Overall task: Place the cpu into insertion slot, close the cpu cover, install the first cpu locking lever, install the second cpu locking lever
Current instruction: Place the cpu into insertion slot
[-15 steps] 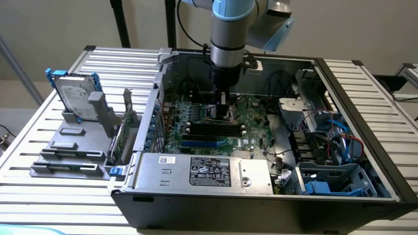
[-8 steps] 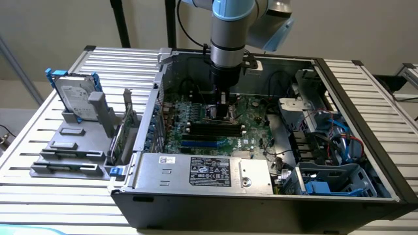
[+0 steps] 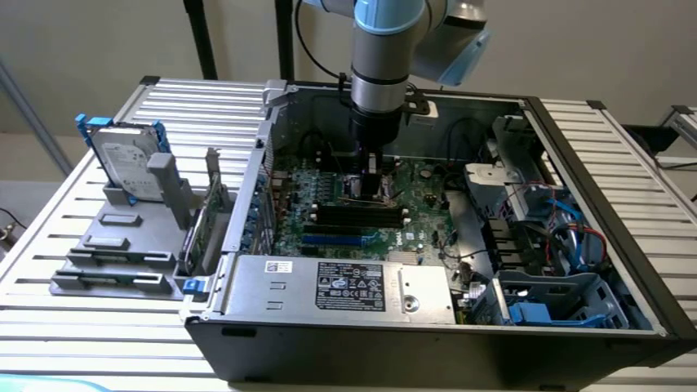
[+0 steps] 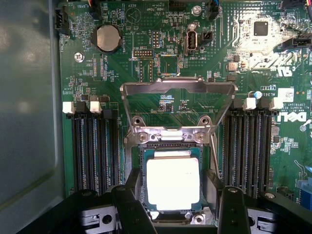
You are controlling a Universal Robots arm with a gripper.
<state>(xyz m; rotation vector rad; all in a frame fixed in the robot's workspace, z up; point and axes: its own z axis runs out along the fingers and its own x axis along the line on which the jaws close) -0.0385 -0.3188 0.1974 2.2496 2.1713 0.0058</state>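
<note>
cpu: one square chip [image 4: 173,183], pale metal face up, lying flat inside the socket [image 4: 170,146] on the green board [image 4: 146,105]
cover: one silvery frame [image 4: 178,87] with a square window, swung up and open, hinged at the socket's far edge, not over the chip
gripper: [image 4: 179,197] jaws spread wide, one dark finger [image 4: 132,204] on each side of the chip, nothing gripped
arm: one arm [image 3: 381,49], upright, reaching straight down into the open computer case [image 3: 436,343], gripper tip low over the board near the middle
memory slots: two banks of long black strips [image 4: 95,146], one on each side of the socket
battery: one round coin cell [image 4: 107,38] on the board, well beyond the cover
metal box: one grey labelled box [image 3: 338,286] along the case's near edge
hard drive: one [image 3: 126,159], standing in a grey holder on the exterior view's left, outside the case
surface: slatted metal table [image 3: 77,310] under the case and holder
room: pale plain wall [image 3: 87,49] behind, dark poles against it
</note>
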